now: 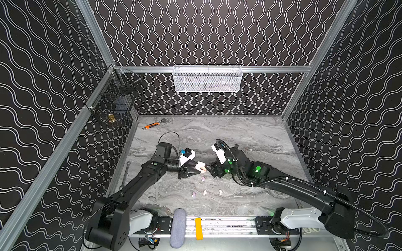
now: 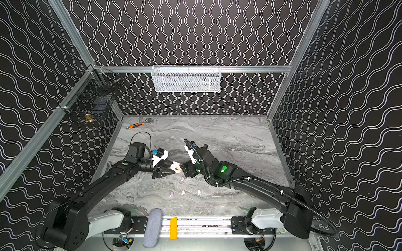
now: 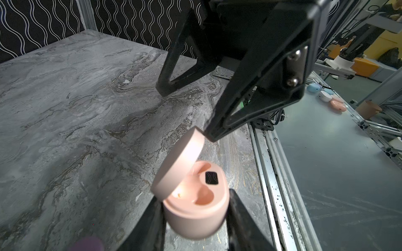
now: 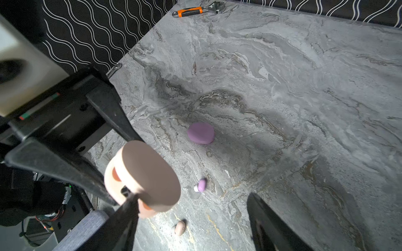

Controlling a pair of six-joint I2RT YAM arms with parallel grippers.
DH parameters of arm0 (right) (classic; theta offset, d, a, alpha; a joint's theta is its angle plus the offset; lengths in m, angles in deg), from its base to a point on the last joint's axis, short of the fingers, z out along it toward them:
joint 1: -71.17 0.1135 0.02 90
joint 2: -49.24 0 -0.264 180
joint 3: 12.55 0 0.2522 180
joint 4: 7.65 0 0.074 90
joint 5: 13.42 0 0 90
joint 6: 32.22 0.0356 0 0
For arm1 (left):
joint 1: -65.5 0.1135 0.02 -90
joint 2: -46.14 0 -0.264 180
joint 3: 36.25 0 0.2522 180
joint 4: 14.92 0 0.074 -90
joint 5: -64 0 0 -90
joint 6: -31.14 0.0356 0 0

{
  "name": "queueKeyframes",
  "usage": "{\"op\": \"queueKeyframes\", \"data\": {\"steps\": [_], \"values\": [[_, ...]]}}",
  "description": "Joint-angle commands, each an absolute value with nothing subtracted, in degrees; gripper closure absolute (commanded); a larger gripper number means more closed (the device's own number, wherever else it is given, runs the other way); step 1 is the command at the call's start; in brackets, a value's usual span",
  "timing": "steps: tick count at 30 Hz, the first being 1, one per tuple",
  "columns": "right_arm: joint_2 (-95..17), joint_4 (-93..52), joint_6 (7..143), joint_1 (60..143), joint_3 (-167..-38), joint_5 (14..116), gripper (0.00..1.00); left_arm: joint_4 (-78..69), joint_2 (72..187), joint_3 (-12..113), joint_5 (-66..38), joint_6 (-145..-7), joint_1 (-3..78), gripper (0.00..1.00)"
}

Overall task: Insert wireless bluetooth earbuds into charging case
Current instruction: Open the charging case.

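Holding the pink case [image 3: 195, 219] clear of the table [image 1: 239, 134], the left gripper [image 1: 196, 170] clamps its body, and the lid [image 3: 180, 160] stands raised. We see the right gripper [image 1: 209, 170] spread wide, one fingertip [image 3: 212, 135] touching the lid's rim. The earbuds lie loose toward 6 o'clock of the case: a lilac earbud [image 1: 203, 179] nearest, the other three earbuds [image 1: 205, 192] in a row closer to the front edge. Bare table stretches toward 12 and 3 o'clock. A wrench [image 1: 152, 125] hugs the 11 o'clock corner.
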State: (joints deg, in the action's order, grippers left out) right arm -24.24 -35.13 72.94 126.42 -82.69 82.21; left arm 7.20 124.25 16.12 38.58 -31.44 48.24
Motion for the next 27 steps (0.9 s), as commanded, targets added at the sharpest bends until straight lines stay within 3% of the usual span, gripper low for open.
{"op": "queueKeyframes", "data": {"steps": [1, 27], "values": [[-23.6, -34.8, 72.3, 125.9, -83.1, 84.3, 0.21, 6.1, 124.0, 16.8, 42.6, -30.0, 48.0, 0.70], [-22.7, -34.1, 71.7, 125.5, -82.6, 82.7, 0.21, 6.1, 124.5, 17.3, 42.7, -30.4, 48.1, 0.68]]}}
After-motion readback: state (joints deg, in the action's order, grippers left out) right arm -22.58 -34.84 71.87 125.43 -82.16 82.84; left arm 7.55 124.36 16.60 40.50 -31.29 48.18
